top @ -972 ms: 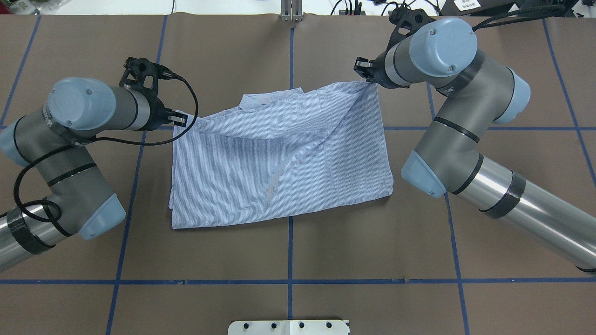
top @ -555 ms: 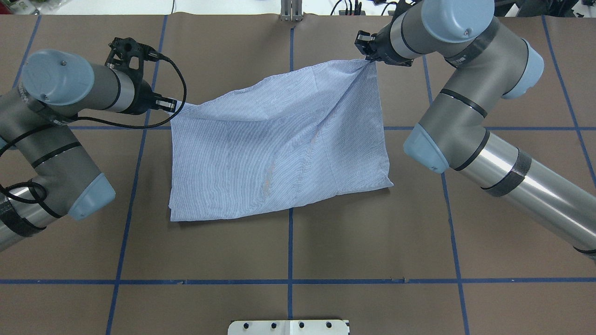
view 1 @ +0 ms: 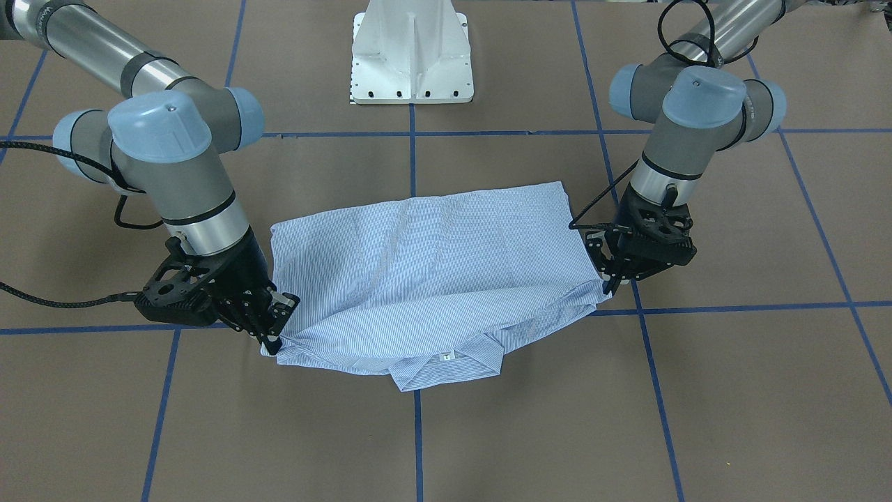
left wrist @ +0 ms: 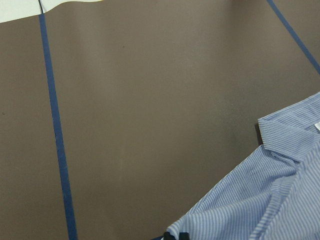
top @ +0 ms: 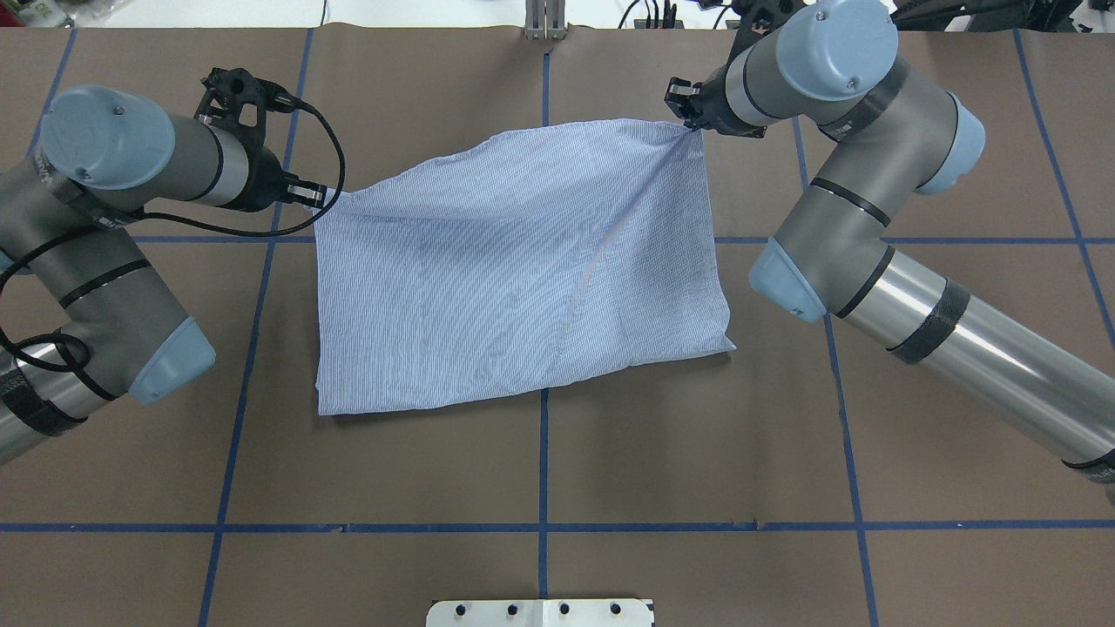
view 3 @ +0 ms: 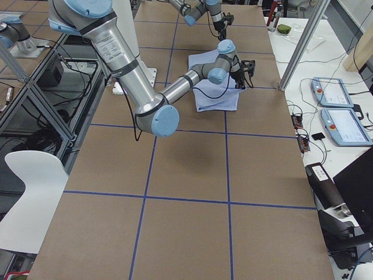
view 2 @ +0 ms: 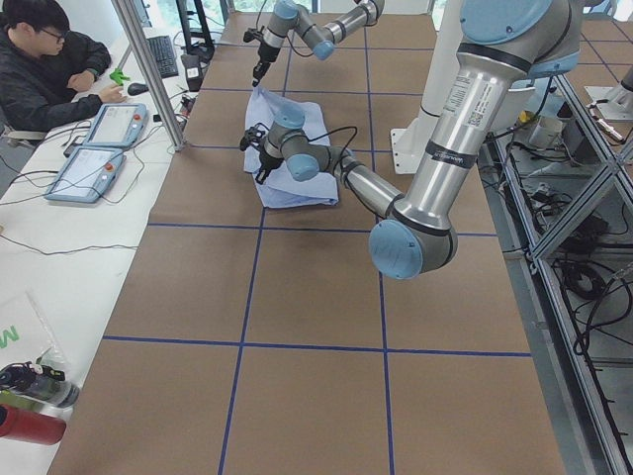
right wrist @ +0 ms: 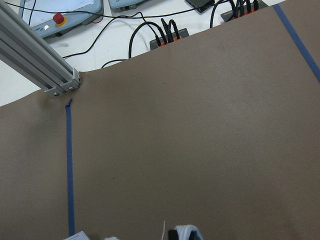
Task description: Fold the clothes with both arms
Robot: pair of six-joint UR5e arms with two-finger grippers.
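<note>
The light blue striped shirt [top: 523, 261] lies folded in the middle of the brown table. My left gripper [top: 327, 196] is shut on its far left corner. My right gripper [top: 688, 122] is shut on its far right corner, and the cloth is stretched between them. In the front-facing view the left gripper [view 1: 613, 282] and the right gripper [view 1: 275, 338] hold the shirt's upper layer [view 1: 432, 265] just above the table. The collar [view 1: 446, 366] with its white label sticks out below the held edge. The left wrist view shows the collar [left wrist: 290, 135]. The overhead view hides it.
The white pedestal base [view 1: 411, 56] stands at the robot's side of the table. Blue tape lines [top: 543, 461] cross the brown mat. An aluminium post [top: 546, 22] and cables sit at the far edge. An operator [view 2: 49, 69] sits at a side desk with pendants.
Both grippers carried the shirt's held edge away from the robot, so the layer now covers the collar in the overhead view. The right gripper went a short way, then came back a little.
</note>
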